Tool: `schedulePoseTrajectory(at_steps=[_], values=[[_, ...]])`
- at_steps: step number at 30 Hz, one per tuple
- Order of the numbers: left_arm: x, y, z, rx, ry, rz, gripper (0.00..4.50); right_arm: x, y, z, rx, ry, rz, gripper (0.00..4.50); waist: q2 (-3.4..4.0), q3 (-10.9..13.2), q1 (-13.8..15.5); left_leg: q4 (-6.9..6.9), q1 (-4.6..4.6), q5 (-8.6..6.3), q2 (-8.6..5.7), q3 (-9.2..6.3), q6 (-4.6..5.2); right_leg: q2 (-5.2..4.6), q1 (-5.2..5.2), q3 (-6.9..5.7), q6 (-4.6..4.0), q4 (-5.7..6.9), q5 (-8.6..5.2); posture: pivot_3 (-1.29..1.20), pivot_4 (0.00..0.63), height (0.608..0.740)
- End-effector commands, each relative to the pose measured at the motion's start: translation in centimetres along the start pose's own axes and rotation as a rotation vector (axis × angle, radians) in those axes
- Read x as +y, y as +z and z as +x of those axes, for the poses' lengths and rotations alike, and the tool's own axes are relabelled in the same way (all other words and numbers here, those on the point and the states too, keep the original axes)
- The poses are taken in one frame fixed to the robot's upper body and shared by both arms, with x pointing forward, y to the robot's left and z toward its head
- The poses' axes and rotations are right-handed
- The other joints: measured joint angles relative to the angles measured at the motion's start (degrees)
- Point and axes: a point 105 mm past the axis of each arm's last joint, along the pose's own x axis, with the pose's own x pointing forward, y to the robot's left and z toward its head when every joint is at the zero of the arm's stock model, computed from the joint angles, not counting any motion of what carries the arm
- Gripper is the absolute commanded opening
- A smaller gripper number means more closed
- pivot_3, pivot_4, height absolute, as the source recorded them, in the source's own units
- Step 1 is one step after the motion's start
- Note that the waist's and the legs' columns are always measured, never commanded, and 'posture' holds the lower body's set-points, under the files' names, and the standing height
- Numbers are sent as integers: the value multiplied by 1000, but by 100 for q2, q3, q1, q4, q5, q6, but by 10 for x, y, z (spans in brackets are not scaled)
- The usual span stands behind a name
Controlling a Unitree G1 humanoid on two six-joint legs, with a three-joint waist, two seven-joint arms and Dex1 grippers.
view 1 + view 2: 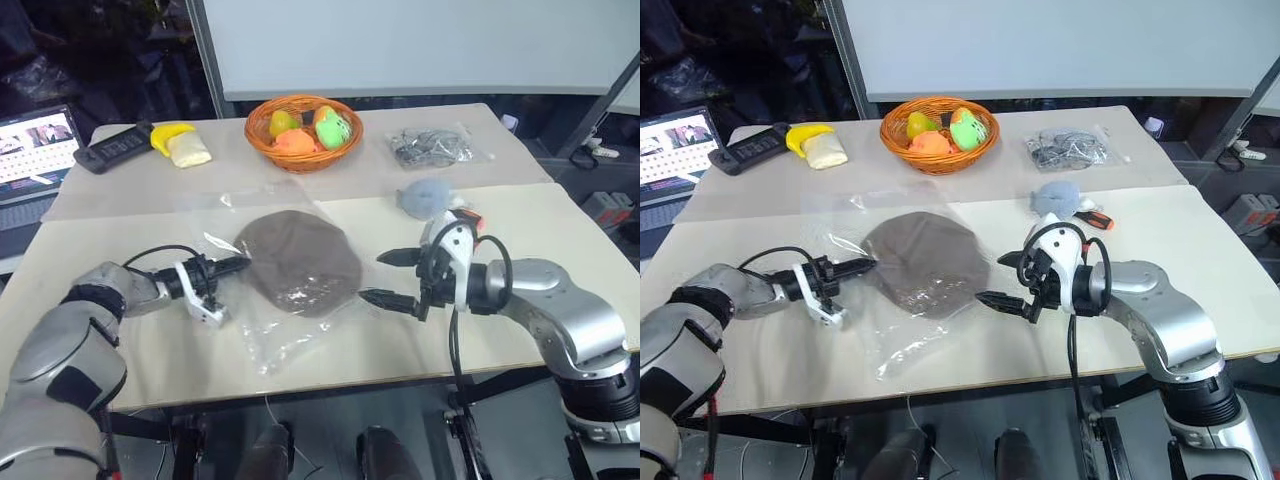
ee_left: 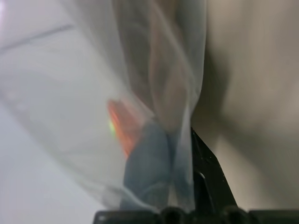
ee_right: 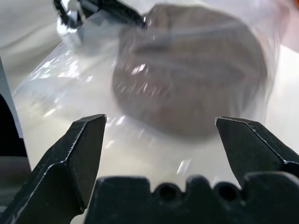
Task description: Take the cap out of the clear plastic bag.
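Beige tabletop fills the foreground, and right at the middle of it lies the clear plastic bag, crinkled and glossy, with the cap flat inside it, a round dark brown disc under the film.

At nine o'clock of the cap, the left gripper has its two black fingers pinched together on the bag's edge; the left wrist view shows film draped right over its fingers.

At three o'clock, the right gripper hangs just beside the bag with its jaws spread wide, nothing between them, both fingertips pointing in at the cap.

Further back, at about one o'clock of the cap, a fuzzy blue-grey lump sits on the table.

Beyond that, a smaller clear bag of grey metal parts.

At twelve o'clock, an orange woven basket of fruit.

Far at ten o'clock, a black remote beside a yellow-and-cream item, and a laptop at the table's edge.
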Motion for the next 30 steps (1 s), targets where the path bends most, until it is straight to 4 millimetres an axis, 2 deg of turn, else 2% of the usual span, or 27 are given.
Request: schedulePoseTrajectory(at_steps=[1, 7, 9, 10, 13, 15, 21, 25, 27, 30], values=[[2, -17, -2, 25, -61, 133, 75, 2, 12, -10, -28, -33, -36, 4500, -15, 8, 19, 3, -2, 0, -2, 0, 0, -1, 0, 0, 0, 0, 0, 0, 150, 740], [3, -32, 4, 117, -110, 162, 75, 3, 13, -17, -23, -66, -27, 4500, -33, 15, 25, 9, -3, 0, -6, 0, 0, -5, 2, -2, 4, 0, -2, 0, 150, 740], [4, -35, 5, 145, -111, 131, 715, 3, 12, -18, -21, -74, -27, 4500, -35, 15, 26, 9, -4, 0, -6, 0, 0, -6, 2, -2, 3, 0, -2, 0, 150, 740], [4, -36, 5, 157, -108, 123, 819, 3, 13, -18, -22, -77, -27, 4500, -36, 15, 16, 9, -4, 0, -6, 0, 0, -6, 2, -2, 3, 0, -2, 0, 150, 740], [4, -38, 5, 178, -104, 127, 1972, 3, 13, -17, -24, -78, -27, 4500, -37, 16, 8, 9, -4, 0, -6, 0, 0, -7, 2, -1, 3, 1, -2, 0, 150, 740], [2, -43, -1, 229, -110, 93, 2585, 4, 15, -15, -29, -64, -27, 4500, -39, 16, 11, 9, -4, 0, -6, -1, 0, -7, 2, -1, 3, 1, -2, 0, 150, 740], [9, -57, -26, 362, -4, -94, 2585, 2, 17, -8, -41, -25, -31, 4500, -44, 17, -37, 10, -4, 0, -4, 0, 0, -7, -4, 0, 2, 4, -1, 0, 150, 740], [9, -35, -44, 270, 86, -197, 2585, -1, 21, 0, -57, 9, -40, 4500, -44, 17, -45, 9, 0, 0, -3, 4, 1, -10, -6, 3, 1, 10, 0, 0, 150, 740], [10, -32, -51, 273, 116, -234, 2585, -2, 22, 3, -62, 22, -43, 4500, -43, 17, -21, 8, 4, 0, -5, 5, 0, -11, -6, 3, -3, 16, 1, 0, 150, 740], [11, -34, -76, 349, 171, -319, 2585, -3, 23, 9, -65, 51, -50, 4500, -44, 17, -7, 12, 4, 0, -3, 5, 0, -11, -8, 3, -10, 22, 6, 0, 150, 740]])
